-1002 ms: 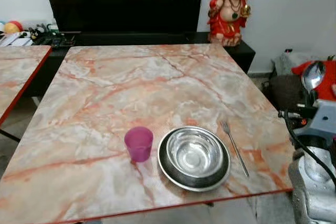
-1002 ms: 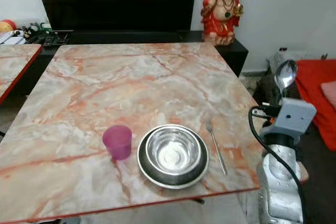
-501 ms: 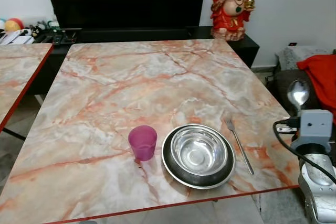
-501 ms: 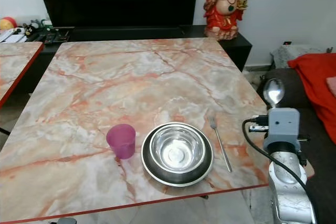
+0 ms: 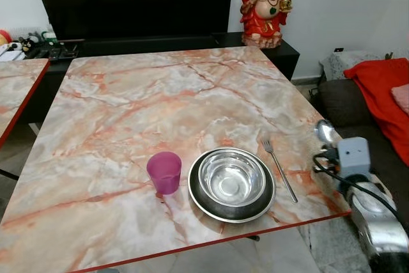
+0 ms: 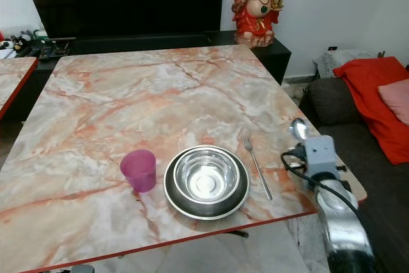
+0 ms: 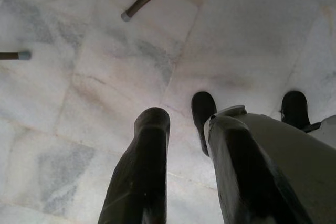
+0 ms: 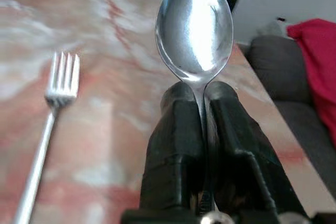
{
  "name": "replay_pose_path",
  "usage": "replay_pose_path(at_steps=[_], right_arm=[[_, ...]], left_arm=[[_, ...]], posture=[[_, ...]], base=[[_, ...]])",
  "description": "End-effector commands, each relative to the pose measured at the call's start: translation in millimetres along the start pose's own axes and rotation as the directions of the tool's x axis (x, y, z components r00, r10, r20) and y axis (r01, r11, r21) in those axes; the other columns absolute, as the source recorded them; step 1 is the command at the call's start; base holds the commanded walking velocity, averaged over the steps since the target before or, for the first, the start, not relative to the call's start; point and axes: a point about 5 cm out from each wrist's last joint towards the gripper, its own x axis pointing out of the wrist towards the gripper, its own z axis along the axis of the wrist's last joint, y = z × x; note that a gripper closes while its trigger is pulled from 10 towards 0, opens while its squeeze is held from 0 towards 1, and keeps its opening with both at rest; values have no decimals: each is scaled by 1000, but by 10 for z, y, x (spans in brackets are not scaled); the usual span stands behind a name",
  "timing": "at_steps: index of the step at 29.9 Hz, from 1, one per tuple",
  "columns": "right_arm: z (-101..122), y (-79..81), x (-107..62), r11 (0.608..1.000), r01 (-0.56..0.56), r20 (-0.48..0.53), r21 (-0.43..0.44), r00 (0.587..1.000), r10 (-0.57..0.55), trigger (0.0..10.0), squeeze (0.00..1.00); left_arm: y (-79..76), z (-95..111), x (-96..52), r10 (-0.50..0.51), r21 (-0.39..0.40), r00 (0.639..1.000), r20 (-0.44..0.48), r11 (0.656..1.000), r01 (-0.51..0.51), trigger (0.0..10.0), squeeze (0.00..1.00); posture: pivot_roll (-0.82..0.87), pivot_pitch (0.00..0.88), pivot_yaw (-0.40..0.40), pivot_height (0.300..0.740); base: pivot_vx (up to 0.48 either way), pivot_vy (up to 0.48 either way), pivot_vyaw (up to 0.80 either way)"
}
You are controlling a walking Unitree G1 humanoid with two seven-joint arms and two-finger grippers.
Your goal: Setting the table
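The right gripper (image 8: 202, 95) is clamped on the spoon (image 8: 195, 27), bowl upward, over the marble table's (image 5: 140, 94) right edge. To its left lie the fork (image 5: 279, 169), then the steel bowl (image 5: 231, 181) and pink cup (image 5: 164, 172), already set. The spoon remains. The left gripper (image 7: 181, 129) hangs idle, fingers apart.

The spoon (image 8: 195, 30) handle is partly hidden between the right gripper (image 8: 200, 94) fingers, so just the bowl, neck and part of the handle can be seen. The fork (image 8: 44, 129) is blurred and cut off at the frame edge in the right wrist view. The second table (image 5: 14, 91) on the left is clipped by the edge. Clutter on the dark cabinet (image 5: 45, 46) is too small to be identified.
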Motion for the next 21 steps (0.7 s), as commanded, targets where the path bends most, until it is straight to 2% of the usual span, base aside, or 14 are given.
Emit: replay_pose_path(at_steps=[1,9,11,17,21], right_arm=[[40,56,90,998,-38,14,40,999,37,10000,0],[49,103,251,994,-20,-53,107,998,26,10000,0],[68,141,286,988,-33,-51,151,998,41,10000,0],[86,236,335,982,-54,-54,180,996,65,10000,0],[11,305,331,981,-60,-78,184,994,76,10000,0]], left_arm=[[-10,-54,-6,-7,-8,1000,-26,1000,7,10000,0],[0,-70,-12,-10,-14,1000,-30,1000,10,10000,0],[5,-73,-14,-9,-16,1000,-30,1000,9,10000,0],[10,-93,-21,-14,-19,999,-34,1000,13,10000,0],[16,-96,-23,-13,-17,999,-34,1000,13,10000,0]], posture=[[-11,85,-4,740],[10,89,-4,740],[13,90,-4,740],[24,91,-4,740],[38,96,-1,740]], base=[[0,0,0],[0,0,0],[0,0,0],[0,0,0],[0,0,0]])
